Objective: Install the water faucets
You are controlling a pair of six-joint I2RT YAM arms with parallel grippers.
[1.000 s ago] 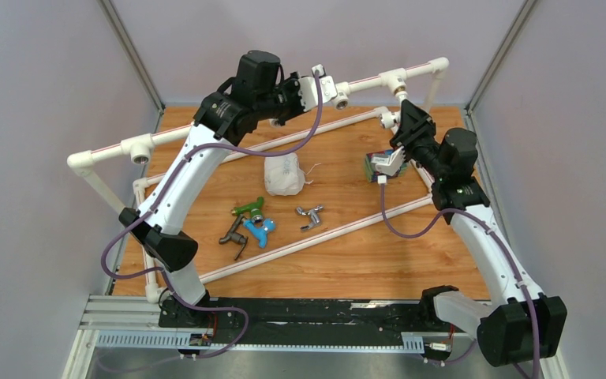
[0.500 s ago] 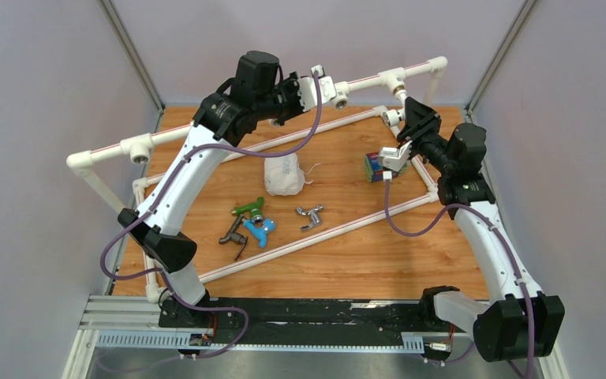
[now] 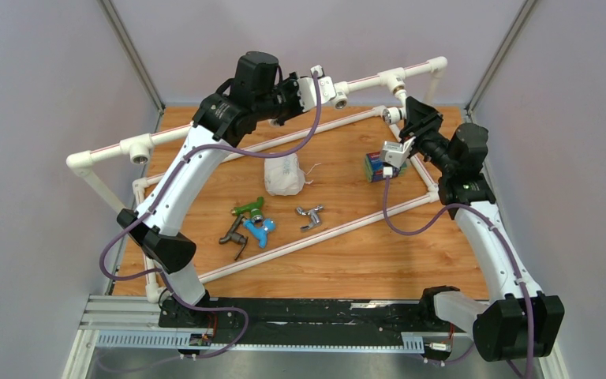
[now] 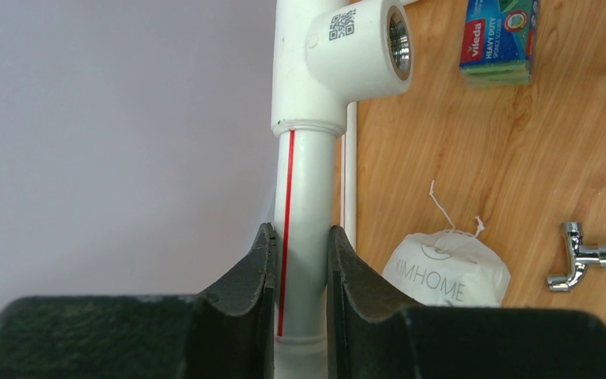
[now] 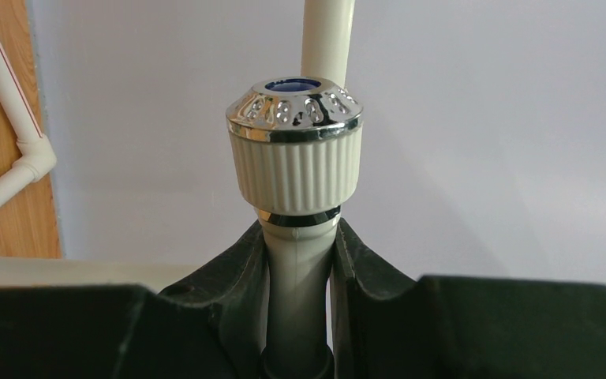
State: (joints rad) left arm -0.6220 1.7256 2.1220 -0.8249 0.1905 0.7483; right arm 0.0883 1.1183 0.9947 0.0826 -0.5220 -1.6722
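Right wrist view: white faucet [image 5: 293, 170] is gripped by its stem in the right end effector [image 5: 298, 237], near the far tee fitting [image 3: 395, 80]; the pipe [image 4: 304, 181] is clamped by the left end effector [image 4: 300, 245]. Step judged: threading-in. Alignment with that fitting, then rotation, is required next.

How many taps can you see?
5: green tap, blue tap and dark grey tap together on the table; chrome tap beside them; white tap in the right gripper.

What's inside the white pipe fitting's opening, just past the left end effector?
A metal threaded ring lines the fitting; nothing is screwed in. Deeper inside is too dark to see.
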